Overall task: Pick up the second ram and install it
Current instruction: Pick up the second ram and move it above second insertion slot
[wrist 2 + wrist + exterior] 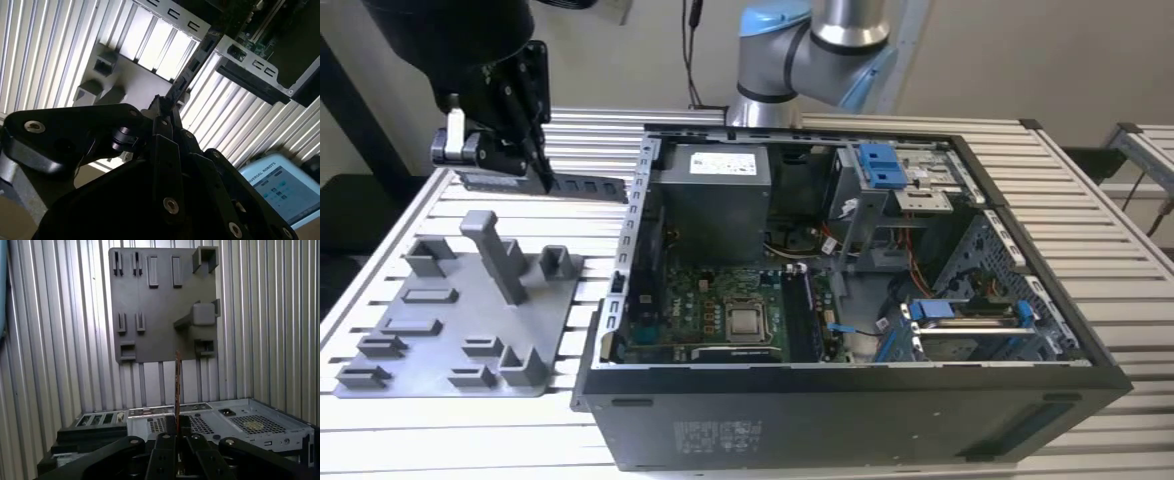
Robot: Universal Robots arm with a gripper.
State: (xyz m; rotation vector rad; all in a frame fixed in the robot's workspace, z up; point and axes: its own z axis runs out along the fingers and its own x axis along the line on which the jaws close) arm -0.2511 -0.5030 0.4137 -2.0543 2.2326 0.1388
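One second ram (177, 385) — edge-on between clamped fingers (166, 442) — near the fixture plate (160, 305).

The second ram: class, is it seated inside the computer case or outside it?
Outside. The gripper holds the second ram above the slatted table, beside the open case at the exterior view's left.

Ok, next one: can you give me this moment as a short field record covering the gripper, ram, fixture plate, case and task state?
gripper: shut on the second ram, raised above the table
second ram: held near its middle, one end pointing toward the case
fixture plate: grey, flat on the table, at the exterior view's left of the case
case: open, motherboard exposed
task state: ram lifted, outside the case, not yet installed
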